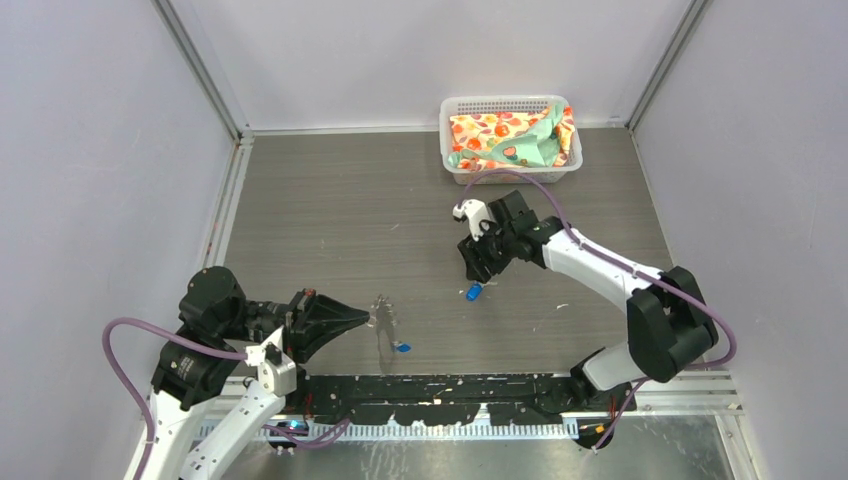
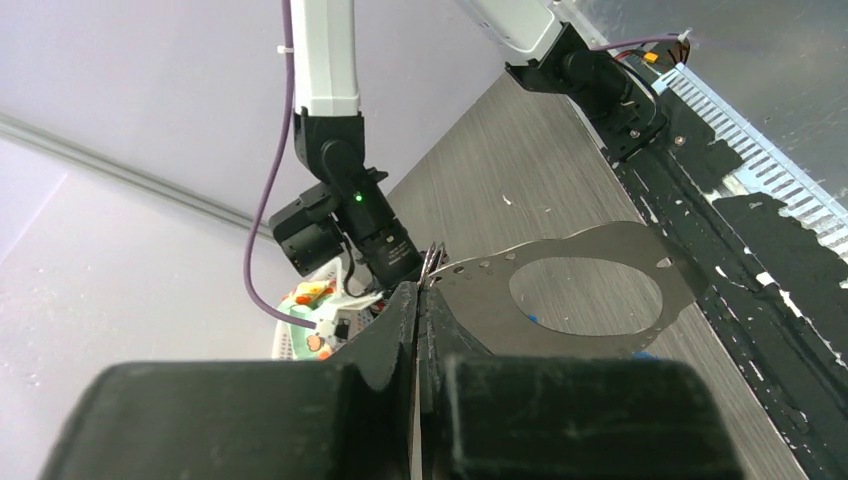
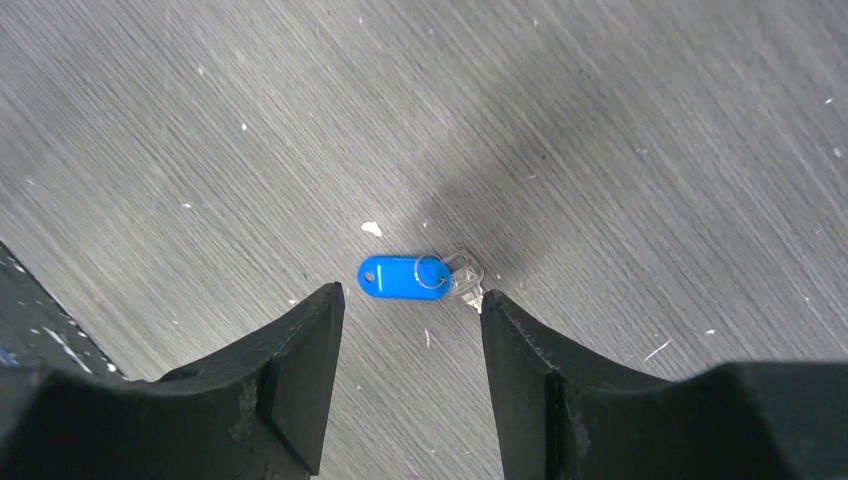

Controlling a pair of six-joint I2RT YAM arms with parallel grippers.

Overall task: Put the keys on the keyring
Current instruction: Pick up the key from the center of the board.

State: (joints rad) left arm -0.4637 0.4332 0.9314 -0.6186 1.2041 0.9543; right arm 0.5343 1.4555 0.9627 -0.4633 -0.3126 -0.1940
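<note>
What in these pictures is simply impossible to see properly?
- Top view: the keyring is too thin to show its gap.
- Top view: the cloth hides whatever the basket holds.
- Right wrist view: the key has a tiny blade, so its teeth are unreadable.

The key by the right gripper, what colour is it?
The key has a bright blue head, silver blade; clearest in right wrist view.

Top view: keyring (image 1: 383, 314) too thin to trace, just a faint glint at the left end effector (image 1: 369, 318) tip. Nearer key (image 1: 402, 347) is a blue speck, blade unreadable. Left wrist: end effector's own bulk blocks the lower frame and the keyring's pinched edge; basket (image 2: 300, 340) mostly screened. Right wrist: far key (image 3: 402, 277) blade end runs behind a finger (image 3: 540, 380), tip unseen.
</note>
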